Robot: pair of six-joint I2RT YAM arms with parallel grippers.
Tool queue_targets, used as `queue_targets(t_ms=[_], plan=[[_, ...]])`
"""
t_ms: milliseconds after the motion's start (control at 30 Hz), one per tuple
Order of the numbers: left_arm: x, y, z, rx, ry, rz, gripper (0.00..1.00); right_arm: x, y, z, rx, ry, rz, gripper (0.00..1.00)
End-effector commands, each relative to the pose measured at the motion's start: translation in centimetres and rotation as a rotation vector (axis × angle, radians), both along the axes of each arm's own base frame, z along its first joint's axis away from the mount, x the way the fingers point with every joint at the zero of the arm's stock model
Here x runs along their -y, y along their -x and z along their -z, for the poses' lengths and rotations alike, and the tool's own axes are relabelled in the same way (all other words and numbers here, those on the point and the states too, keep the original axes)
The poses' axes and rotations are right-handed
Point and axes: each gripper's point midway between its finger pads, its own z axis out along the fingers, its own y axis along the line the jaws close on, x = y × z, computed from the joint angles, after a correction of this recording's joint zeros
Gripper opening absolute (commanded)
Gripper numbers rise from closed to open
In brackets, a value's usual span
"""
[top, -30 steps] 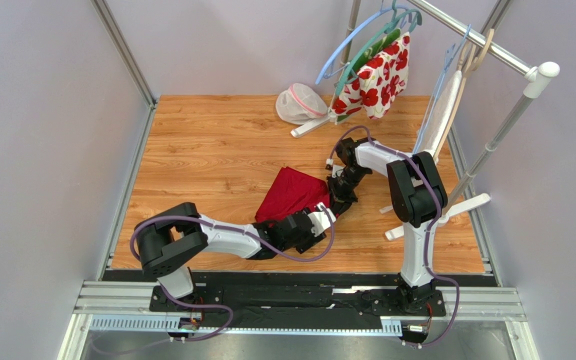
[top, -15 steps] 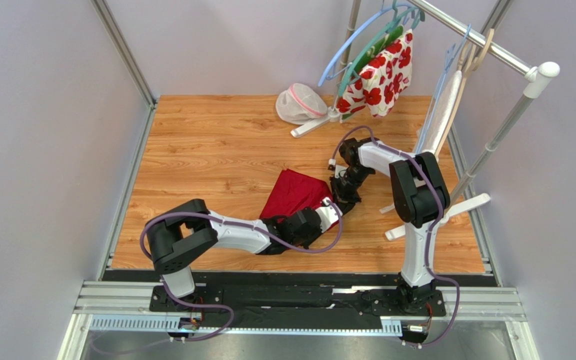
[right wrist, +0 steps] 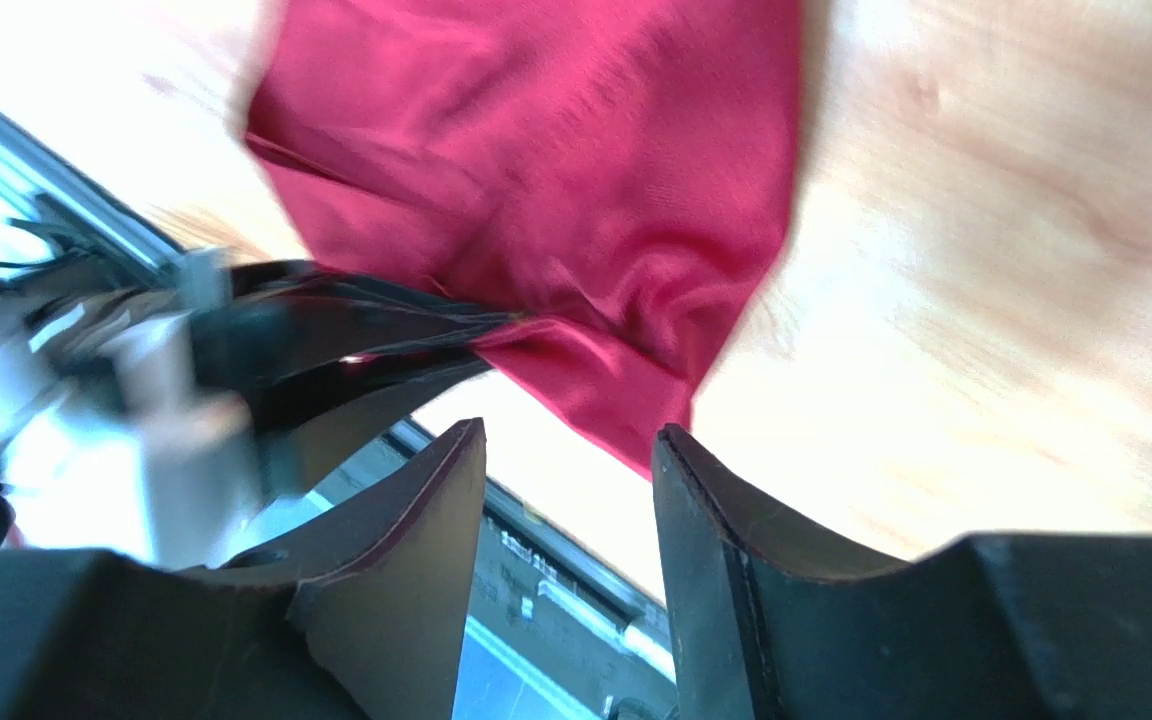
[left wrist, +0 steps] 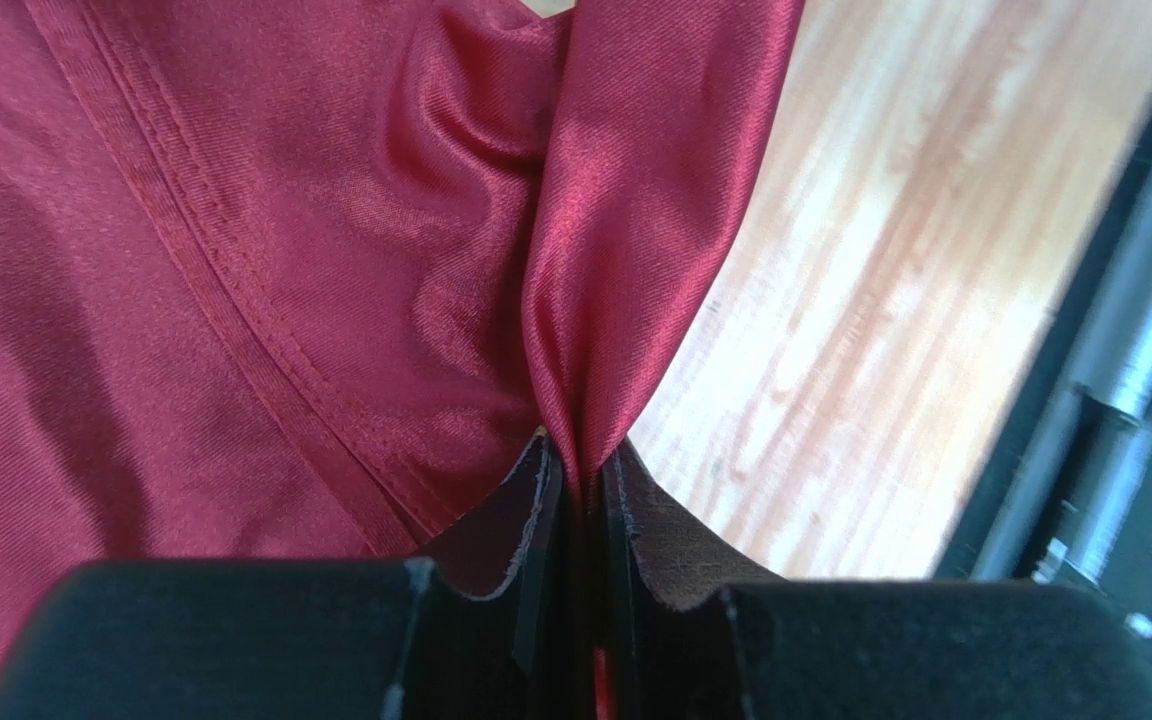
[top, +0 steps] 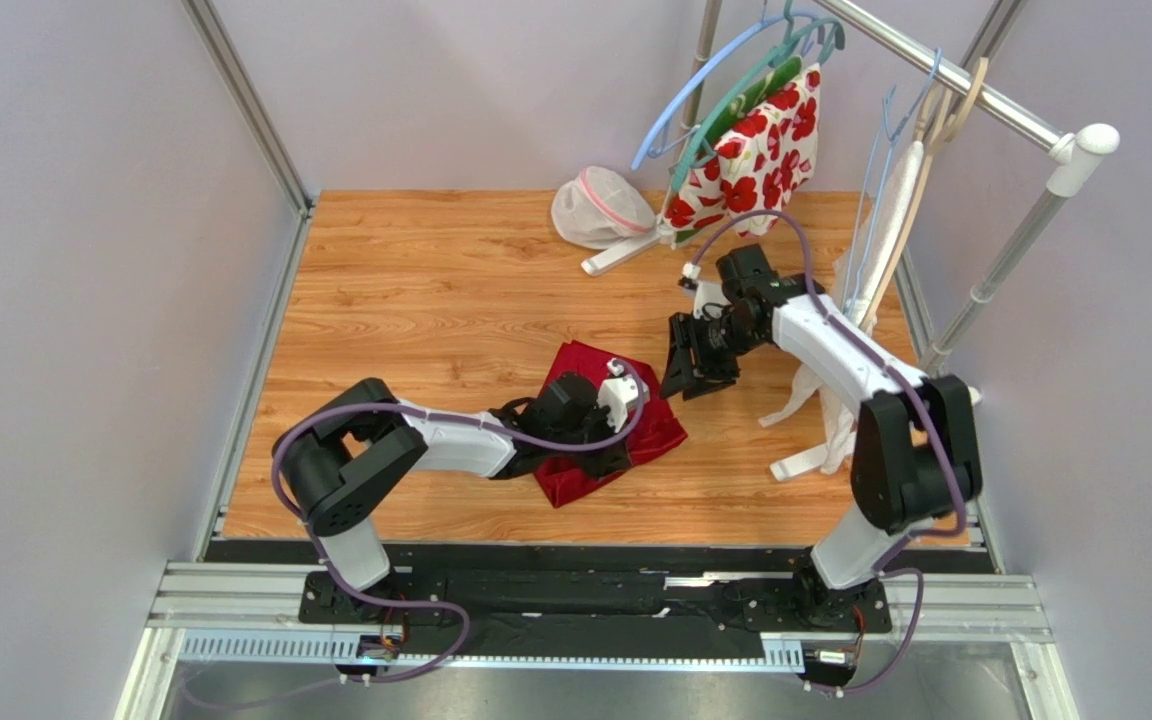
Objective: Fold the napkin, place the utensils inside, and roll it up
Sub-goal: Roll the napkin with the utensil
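The dark red napkin lies crumpled on the wooden table, near the front middle. My left gripper rests on top of it. In the left wrist view that gripper is shut on an upright fold of the napkin. My right gripper hovers just beyond the napkin's far right corner. Its fingers stand apart with nothing between them, and the napkin lies ahead of them with the left gripper's dark fingers at its edge. The utensils are out of view.
A clothes rack stands at the back right with hangers, a white cloth with red flowers and a white towel. Its white feet reach onto the table. A white mesh bag sits at the back.
My right gripper has opened, let go of the napkin and lifted. My left gripper has shut on the napkin.
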Motion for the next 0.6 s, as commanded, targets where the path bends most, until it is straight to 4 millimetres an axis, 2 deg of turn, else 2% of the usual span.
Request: queue_targets(t_ms=[0,33,100,133,200,233,300,333,400,433,500,567], plan=[[-4.4,5.8,5.2,-0.349,-0.125,0.068,0.0,-1.3,-1.3,-2.5,0.212,-0.128,-0.027,0.49],[-4.5,5.9,5.4,-0.372,-0.121,0.066,0.0,-1.7,-0.8,-3.8,0.273,-0.162,-0.053,0.5],[-5.1,5.8,5.3,-0.429,-0.099,0.057,0.0,-2.0,-0.2,-3.4,0.316,-0.183,-0.072,0.5],[-5.3,5.8,5.4,-0.452,-0.096,0.053,0.0,-2.3,0.3,-4.1,0.368,-0.191,-0.106,0.5],[-5.6,5.7,5.1,-0.516,-0.064,0.048,0.0,-2.5,0.7,-3.9,0.415,-0.174,-0.135,0.5],[-5.8,5.7,5.2,-0.543,-0.064,0.044,0.0,-2.7,1.4,-3.1,0.436,-0.149,-0.179,0.5],[-6.0,5.6,4.9,-0.599,-0.057,0.041,0.0,-3.1,1.7,-3.4,0.516,-0.133,-0.217,0.5],[-6.2,5.6,5.1,-0.618,-0.066,0.036,0.0,-3.4,2.6,-2.4,0.528,-0.1,-0.244,0.5],[-6.3,5.6,5.0,-0.65,-0.064,0.036,0.0,-3.9,2.6,-3.2,0.653,-0.096,-0.288,0.5],[-6.4,5.8,5.1,-0.669,-0.067,0.036,0.0,-4.2,3.4,-2.4,0.673,-0.084,-0.318,0.5],[-6.4,5.8,4.9,-0.712,-0.056,0.038,0.0,-4.7,3.6,-2.9,0.758,-0.093,-0.372,0.51],[-6.6,6.0,4.9,-0.768,-0.056,0.039,0.0,-5.4,4.6,-2.5,0.779,-0.102,-0.42,0.51]])
